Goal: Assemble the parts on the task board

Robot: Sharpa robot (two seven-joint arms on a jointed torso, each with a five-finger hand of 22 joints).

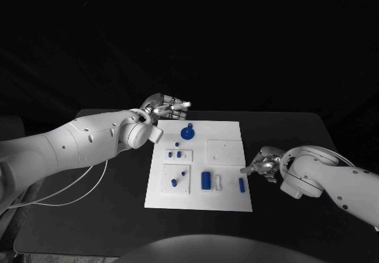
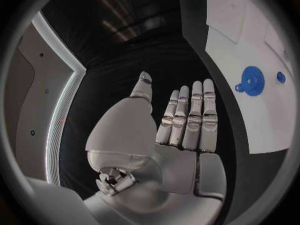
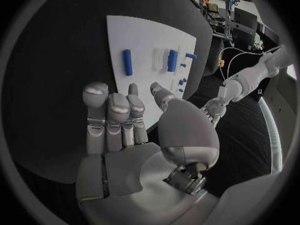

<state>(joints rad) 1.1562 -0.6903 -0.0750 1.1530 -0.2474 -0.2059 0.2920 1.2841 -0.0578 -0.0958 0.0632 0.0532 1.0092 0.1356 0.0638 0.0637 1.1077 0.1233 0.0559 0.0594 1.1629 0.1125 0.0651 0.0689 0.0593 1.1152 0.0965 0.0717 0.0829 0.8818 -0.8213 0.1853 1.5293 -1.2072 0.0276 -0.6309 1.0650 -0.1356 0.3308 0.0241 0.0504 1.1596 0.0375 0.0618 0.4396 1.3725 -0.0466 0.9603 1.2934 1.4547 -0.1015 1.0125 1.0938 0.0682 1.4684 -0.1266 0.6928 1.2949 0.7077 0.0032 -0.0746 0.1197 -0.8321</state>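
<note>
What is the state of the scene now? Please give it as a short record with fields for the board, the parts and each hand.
board: white task board lying flat in the middle of the black table
parts: blue gear near the board's far edge; blue cylinder and slim blue bar near its near edge; several smaller blue pieces between them
left hand: off the board's far left corner, fingers straight, holding nothing
right hand: beside the board's right edge, close to the slim blue bar, holding nothing

White task board flat mid-table; blue gear near the far edge; blue cylinder lying in the near half; slim blue bar just beside, toward the right edge.
</note>
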